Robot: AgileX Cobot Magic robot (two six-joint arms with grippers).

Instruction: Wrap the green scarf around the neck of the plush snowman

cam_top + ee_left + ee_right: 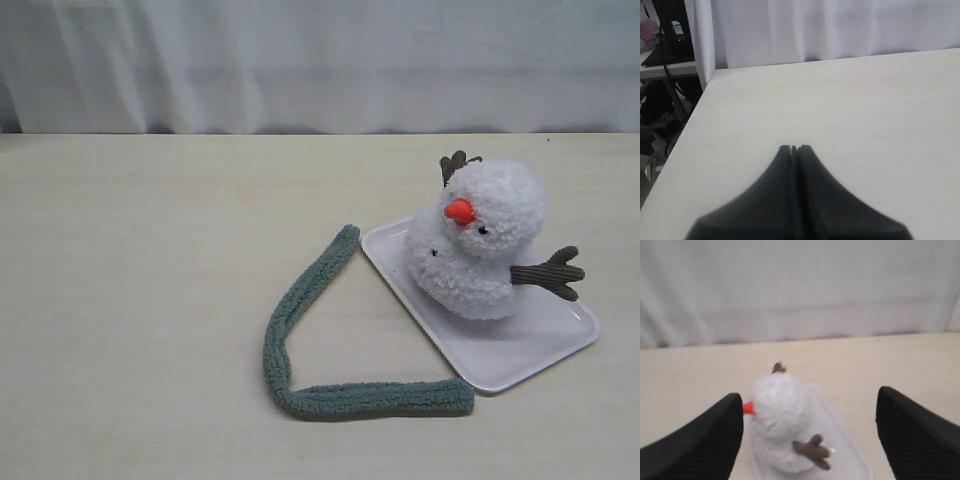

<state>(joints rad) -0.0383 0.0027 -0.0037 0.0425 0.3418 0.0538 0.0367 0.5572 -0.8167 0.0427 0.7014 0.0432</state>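
Lying nr snowman (480,250), unwrapped: scarf (370,398)

I noted the green scarf (370,398) lying flat on the table (140,300), bent into a V, both rounded ends just beside the white tray (520,362). The plush snowman (480,262) sat tilted on that tray, orange nose toward the scarf. The snowman's neck (468,243) was bare.

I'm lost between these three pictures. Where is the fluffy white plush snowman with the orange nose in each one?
Exterior view: the fluffy white plush snowman sits right of centre on a white rectangular tray.
Left wrist view: not in it.
Right wrist view: the snowman on the same tray, framed by the open right gripper.
Shared landmark: the white curtain behind the table.
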